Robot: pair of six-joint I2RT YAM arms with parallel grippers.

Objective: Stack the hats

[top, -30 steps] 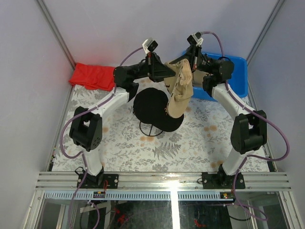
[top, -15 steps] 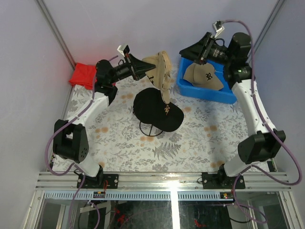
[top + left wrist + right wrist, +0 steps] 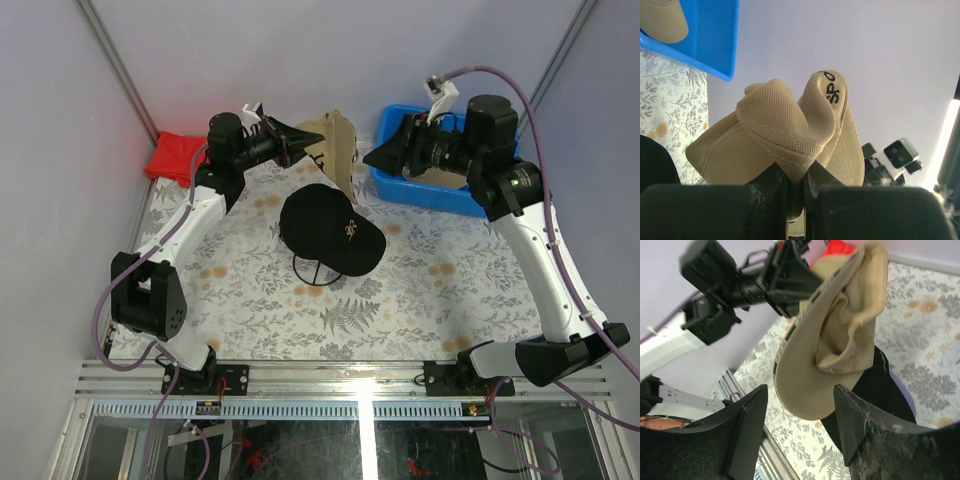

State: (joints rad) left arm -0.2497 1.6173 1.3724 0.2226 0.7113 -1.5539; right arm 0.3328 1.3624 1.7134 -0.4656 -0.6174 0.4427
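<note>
Visibly crumpled, the ribbed tan cap (image 3: 338, 142) hangs folded.

The tan cap (image 3: 338, 152), pinched in my left gripper (image 3: 308, 143), hangs across the gap between both grippers, just above the black cap (image 3: 330, 230) on its wire stand (image 3: 310, 272). My right gripper (image 3: 370, 158), fingers spread, sits over the blue bin (image 3: 425, 194) wall. Open floral tabletop (image 3: 400, 310) lies nearer, between my arms.
</note>
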